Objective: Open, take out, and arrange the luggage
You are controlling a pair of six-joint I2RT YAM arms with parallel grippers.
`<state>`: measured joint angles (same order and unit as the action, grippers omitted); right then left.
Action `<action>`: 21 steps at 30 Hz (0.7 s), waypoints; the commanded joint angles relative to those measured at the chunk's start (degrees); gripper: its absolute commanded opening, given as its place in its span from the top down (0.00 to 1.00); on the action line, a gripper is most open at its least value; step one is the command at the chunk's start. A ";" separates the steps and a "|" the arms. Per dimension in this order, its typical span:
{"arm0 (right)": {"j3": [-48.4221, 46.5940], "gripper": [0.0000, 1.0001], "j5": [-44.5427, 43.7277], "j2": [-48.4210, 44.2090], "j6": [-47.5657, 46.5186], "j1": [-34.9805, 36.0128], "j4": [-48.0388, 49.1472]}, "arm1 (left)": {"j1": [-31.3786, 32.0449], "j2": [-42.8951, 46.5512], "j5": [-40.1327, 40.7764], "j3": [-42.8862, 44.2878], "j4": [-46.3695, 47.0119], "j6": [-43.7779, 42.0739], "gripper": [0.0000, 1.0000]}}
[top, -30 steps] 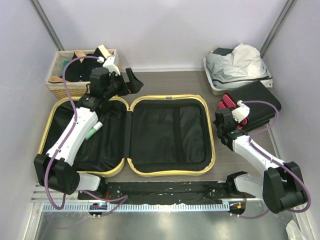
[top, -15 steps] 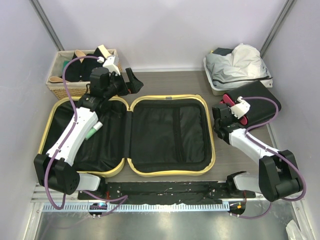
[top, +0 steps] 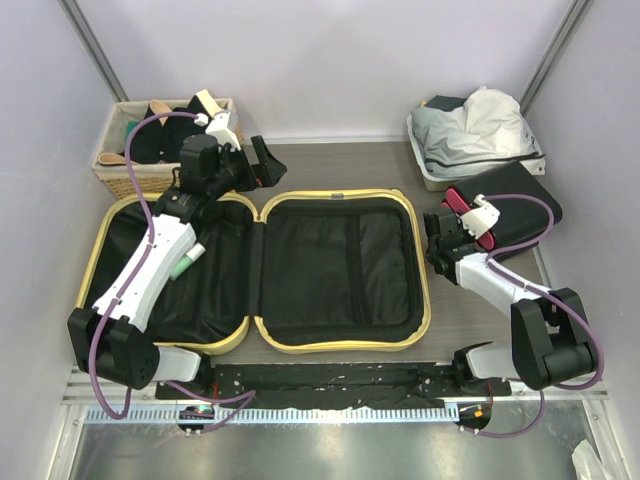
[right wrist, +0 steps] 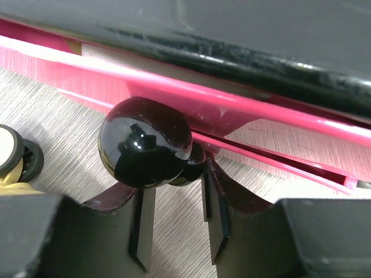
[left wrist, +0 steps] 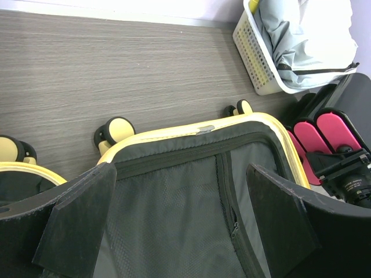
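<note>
The luggage [top: 340, 270] lies opened flat in the middle of the desk [top: 330, 160], close to the arms. Its two pale-yellow shells sit side by side with the black lining facing up. The left wrist view shows three of its yellow wheels [left wrist: 116, 130] at the far edge, and a zip running down the lining of the right half. A small green-and-white tube [top: 186, 262] rests in the left half, just beside the left forearm.

The left arm rises from its base at the near left corner and stretches diagonally over the left shell. Its wrist is above the far rim, near the hinge. The left gripper [top: 262, 160] points across the far edge towards the right, above the desk, with its jaws spread wide and nothing between them.

The right arm is folded. Its elbow sits low at the near right, and the forearm angles back and inward to just beside the luggage's right rim. The right gripper [top: 447, 225] is aimed at the pink drawers in the black box [top: 515, 200]. In the right wrist view the jaws stand only narrowly apart, with a glossy black ball [right wrist: 145, 142] right at their tips, under a pink edge. Whether they pinch anything cannot be told.

A wicker basket [top: 120, 170] of dark items stands at the far left corner, behind the left shell. A white basket [top: 425, 165] holding a pale grey cloth [top: 480, 125] stands at the far right, behind the black box.
</note>
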<state>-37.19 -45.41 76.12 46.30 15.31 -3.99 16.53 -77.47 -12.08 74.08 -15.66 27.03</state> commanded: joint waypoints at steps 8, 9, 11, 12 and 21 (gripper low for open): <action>-0.96 0.99 -3.02 -4.75 1.68 6.74 1.00 | 0.25 2.24 -1.63 0.10 3.44 0.84 0.00; -0.69 0.99 -3.45 -5.45 1.60 7.36 1.00 | 0.17 2.24 -1.55 0.01 3.44 0.84 0.00; -0.52 0.99 -4.51 -6.07 1.94 8.94 0.91 | 0.25 2.33 -1.63 0.01 3.44 0.92 0.00; -0.17 0.99 -4.60 -6.50 2.12 9.03 0.83 | 0.25 2.33 -1.46 0.01 3.44 0.92 0.00; -0.08 0.99 -4.78 -8.53 5.02 14.30 -1.11 | 0.25 2.41 -1.81 0.09 3.62 1.10 0.00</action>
<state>-35.73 -46.96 71.24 48.77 25.89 -9.43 16.53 -77.06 -13.10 74.04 -15.20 28.05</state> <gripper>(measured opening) 0.388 0.996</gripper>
